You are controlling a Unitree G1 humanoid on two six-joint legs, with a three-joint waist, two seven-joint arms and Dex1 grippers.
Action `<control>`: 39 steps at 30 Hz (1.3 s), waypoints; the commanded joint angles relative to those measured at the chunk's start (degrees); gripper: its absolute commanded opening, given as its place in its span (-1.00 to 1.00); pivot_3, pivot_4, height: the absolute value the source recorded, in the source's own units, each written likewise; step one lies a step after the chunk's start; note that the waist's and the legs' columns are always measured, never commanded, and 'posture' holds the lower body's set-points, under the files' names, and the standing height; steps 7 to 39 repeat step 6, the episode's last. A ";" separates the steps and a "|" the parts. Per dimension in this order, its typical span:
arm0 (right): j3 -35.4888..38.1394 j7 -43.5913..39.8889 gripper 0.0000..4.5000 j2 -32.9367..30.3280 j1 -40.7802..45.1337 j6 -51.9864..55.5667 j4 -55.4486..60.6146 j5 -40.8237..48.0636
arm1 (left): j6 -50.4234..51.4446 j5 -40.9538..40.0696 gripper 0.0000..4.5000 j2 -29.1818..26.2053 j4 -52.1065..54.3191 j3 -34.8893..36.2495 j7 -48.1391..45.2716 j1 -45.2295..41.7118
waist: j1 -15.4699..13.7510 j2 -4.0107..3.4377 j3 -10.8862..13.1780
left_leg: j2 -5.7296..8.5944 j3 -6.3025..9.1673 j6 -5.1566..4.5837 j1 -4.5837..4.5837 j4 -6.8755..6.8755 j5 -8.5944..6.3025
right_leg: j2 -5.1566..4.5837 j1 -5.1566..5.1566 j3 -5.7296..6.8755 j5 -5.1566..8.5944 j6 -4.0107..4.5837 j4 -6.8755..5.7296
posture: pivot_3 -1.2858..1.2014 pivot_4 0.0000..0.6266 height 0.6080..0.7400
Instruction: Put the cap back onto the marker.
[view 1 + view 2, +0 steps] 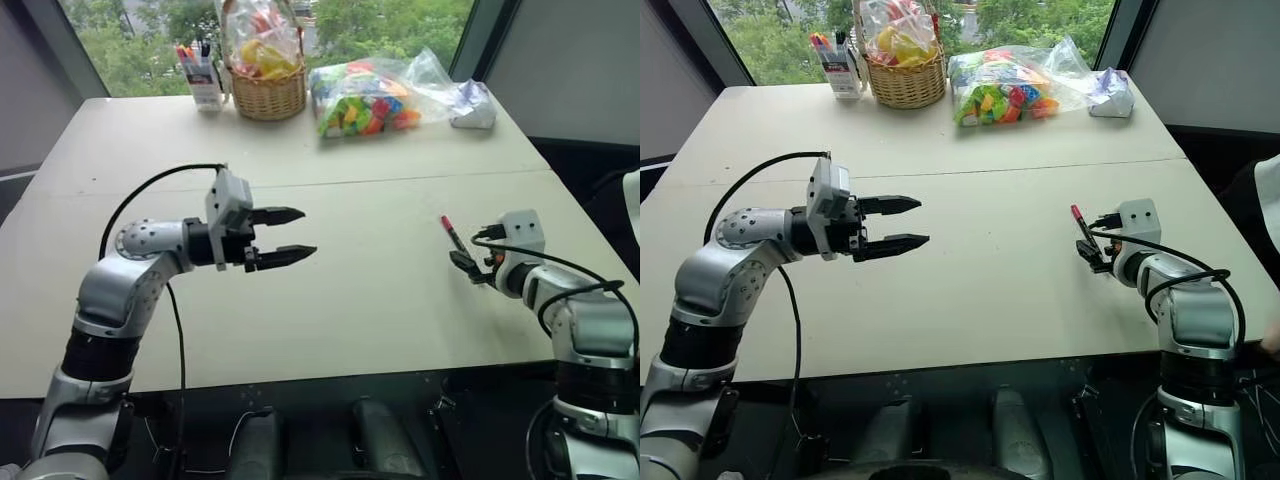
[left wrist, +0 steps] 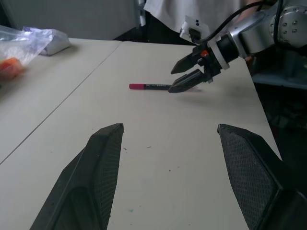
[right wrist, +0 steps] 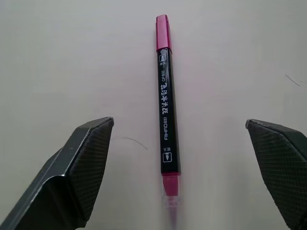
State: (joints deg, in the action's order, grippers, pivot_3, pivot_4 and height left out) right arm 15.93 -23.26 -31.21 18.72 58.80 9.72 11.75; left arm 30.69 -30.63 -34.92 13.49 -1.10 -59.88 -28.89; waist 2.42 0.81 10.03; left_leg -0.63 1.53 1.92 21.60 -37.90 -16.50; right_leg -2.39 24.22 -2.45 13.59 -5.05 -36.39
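The marker (image 3: 167,110), black with a pinkish-red cap (image 3: 162,32) on its far end, lies flat on the table (image 1: 380,300) at the right. Its near end (image 3: 171,184) is pink too and blurred. My right gripper (image 1: 465,263) is open low over the table, its fingers on either side of the marker's near end without touching it. My left gripper (image 1: 308,232) hovers open and empty above the table's left middle, pointing toward the right gripper (image 2: 184,79) and well apart from the marker (image 2: 152,86).
Along the far edge stand a holder of coloured pens (image 1: 203,75), a wicker basket (image 1: 268,92), a clear bag of coloured blocks (image 1: 365,100) and a crumpled white bag (image 1: 472,105). A person in white (image 2: 192,9) stands beyond the table's right side.
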 commanded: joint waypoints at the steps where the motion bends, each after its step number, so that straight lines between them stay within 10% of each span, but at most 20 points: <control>1: 1.54 -1.54 0.98 -3.07 0.62 0.69 3.46 1.92 | -0.81 -0.14 0.45 -0.65 0.26 0.23 -0.56 -0.25 | -0.01 0.00 0.00 | 0.00 0.00 0.00 0.00 0.00 0.00 | 0.00 0.00 0.00 0.00 0.00 0.00 | 0.03 -0.52 1.00; 39: 4.24 -3.69 0.98 -7.75 -0.16 5.28 10.58 5.23 | -1.55 0.30 0.45 -0.90 -0.70 -0.05 -1.46 -0.39 | -0.05 0.00 0.00 | 0.00 0.00 0.00 0.02 0.00 0.00 | 0.00 0.00 0.00 0.01 0.00 0.02 | 0.03 -0.52 1.00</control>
